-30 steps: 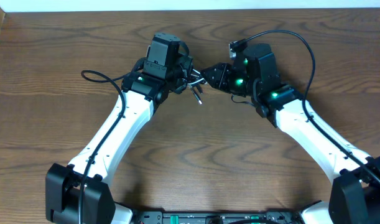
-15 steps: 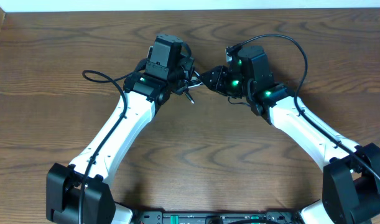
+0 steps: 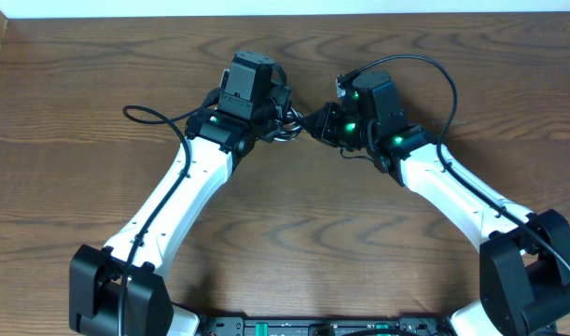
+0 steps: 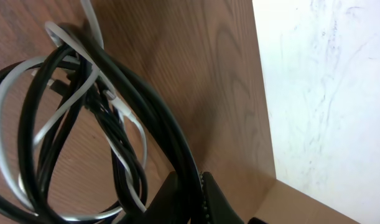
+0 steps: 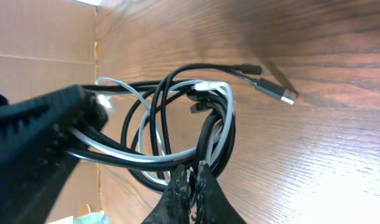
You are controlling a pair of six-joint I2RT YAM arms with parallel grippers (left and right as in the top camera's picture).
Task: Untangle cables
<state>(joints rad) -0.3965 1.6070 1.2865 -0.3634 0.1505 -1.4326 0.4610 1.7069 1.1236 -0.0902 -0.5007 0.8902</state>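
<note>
between the two sets of jaws, at the far side of the desk (image 3: 294,252), sits one cable tangle (image 3: 285,129), and both arms have a grip on it: two arms, one bundle. my left arm (image 3: 187,182) comes in from one side and my right arm (image 3: 452,182) from the other. their jaws are nearly nose to nose, with the knot in the narrow space between them.

on the left wrist view the left jaws are drawn narrow on several black strands side by side, which run down into them. above the jaws they loop through the rest of the knot. one white cable (image 4: 132,127) winds through those black loops. i cannot tell how many separate black cables there are, because the strands cross too often.

on the right wrist view the right jaws are pinched close on the bottom of the loops, with black and white strands bunched just above the tips. up and to the right of those jaws, two plug ends stick out of the knot: one usb plug (image 5: 282,92) with a silver tip, and one black plug (image 5: 247,69) just beside it. to the left of the right jaws, one ribbed black finger (image 5: 34,134) of the left arm reaches into the same loops.
</note>
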